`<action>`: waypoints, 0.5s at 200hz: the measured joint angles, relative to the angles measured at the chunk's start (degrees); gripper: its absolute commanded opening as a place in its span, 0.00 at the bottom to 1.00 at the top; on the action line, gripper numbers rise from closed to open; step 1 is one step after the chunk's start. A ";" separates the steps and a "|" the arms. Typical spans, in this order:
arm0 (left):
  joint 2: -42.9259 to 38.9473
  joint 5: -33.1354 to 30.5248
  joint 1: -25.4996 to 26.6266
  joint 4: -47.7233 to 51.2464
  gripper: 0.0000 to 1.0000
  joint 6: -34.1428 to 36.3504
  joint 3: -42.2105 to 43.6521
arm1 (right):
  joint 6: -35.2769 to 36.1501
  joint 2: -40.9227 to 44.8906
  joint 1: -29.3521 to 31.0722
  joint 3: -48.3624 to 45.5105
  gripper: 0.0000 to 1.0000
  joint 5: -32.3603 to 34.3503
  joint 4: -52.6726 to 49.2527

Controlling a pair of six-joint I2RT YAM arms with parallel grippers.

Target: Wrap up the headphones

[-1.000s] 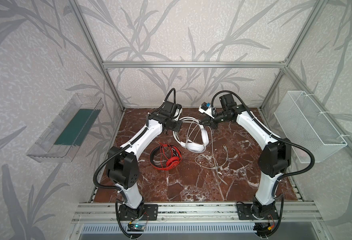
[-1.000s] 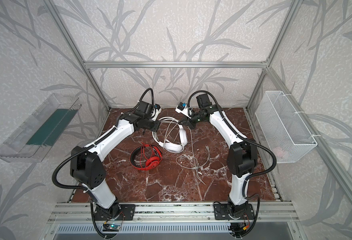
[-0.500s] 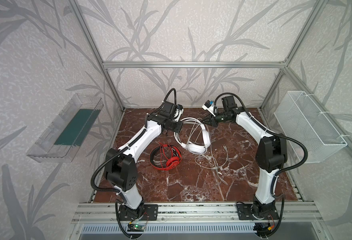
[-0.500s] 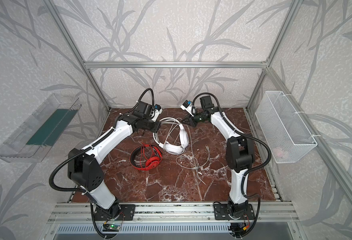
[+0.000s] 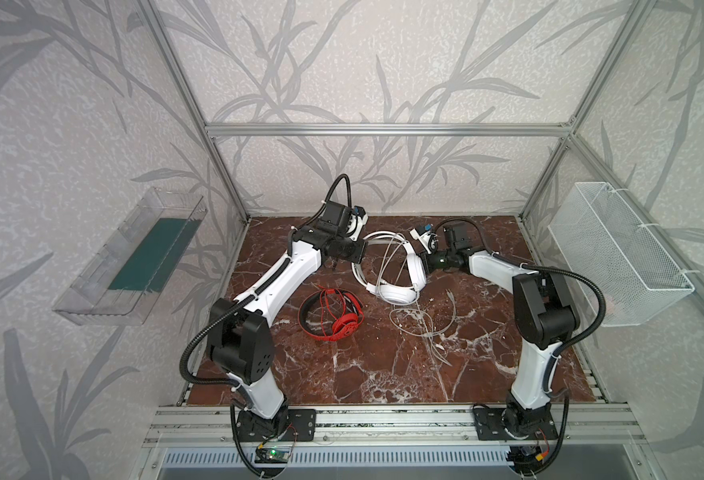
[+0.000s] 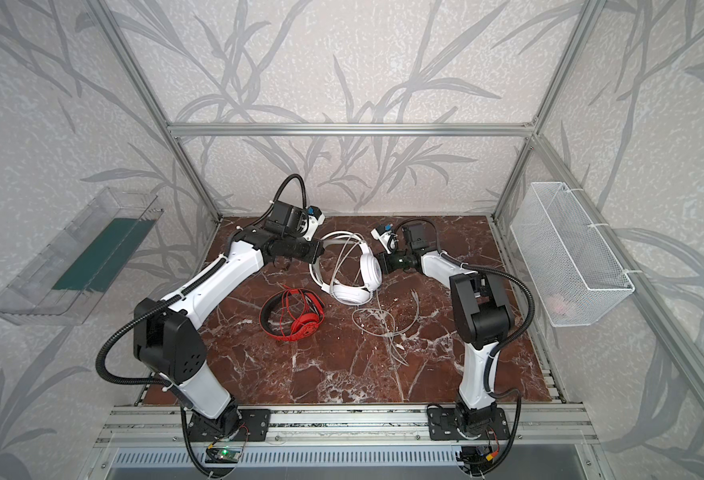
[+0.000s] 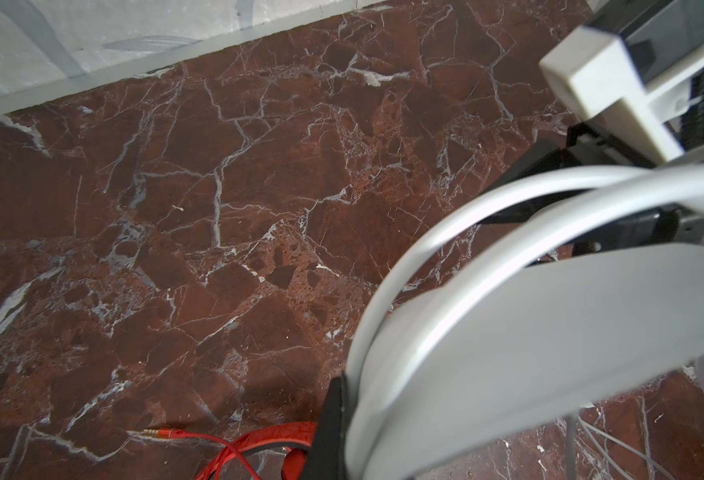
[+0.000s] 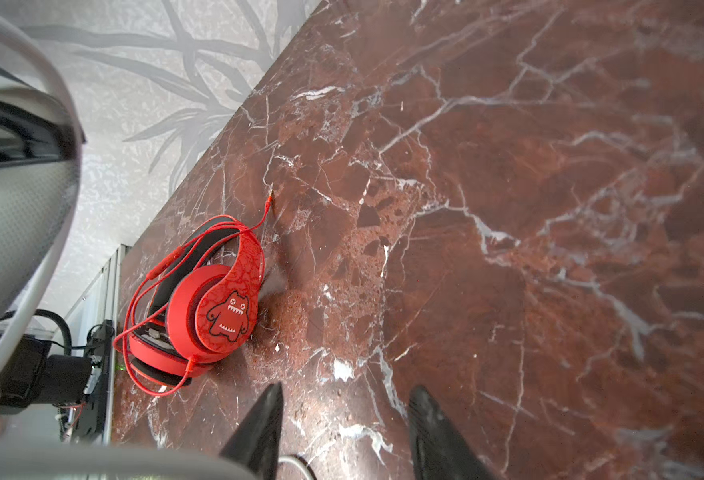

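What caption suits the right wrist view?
Red headphones lie on the marble table beyond the right arm's open fingers.

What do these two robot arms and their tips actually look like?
The left arm and right arm have glossy white shells with chunky black joint housings, and ribbed black hoses loop beside them. White brackets carry small wrist cameras. The left end effector and right end effector end in slim, tapered black fingers.
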State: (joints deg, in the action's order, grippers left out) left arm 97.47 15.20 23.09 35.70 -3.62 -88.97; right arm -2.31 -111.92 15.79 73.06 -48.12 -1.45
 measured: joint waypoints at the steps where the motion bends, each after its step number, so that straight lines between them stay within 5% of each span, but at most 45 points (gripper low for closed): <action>1: 0.00 0.07 -0.04 -0.02 0.00 -0.07 0.00 | -0.33 0.02 0.00 -0.33 0.50 0.02 0.33; 100: -2.08 5.51 -3.26 -7.45 0.00 -8.04 1.20 | -15.56 4.28 0.31 -17.86 0.39 1.97 18.23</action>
State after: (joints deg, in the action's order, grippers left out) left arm 95.39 20.71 19.84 28.25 -11.66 -87.77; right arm -17.87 -107.63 16.10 55.20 -46.15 16.78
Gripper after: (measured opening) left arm 0.049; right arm 0.392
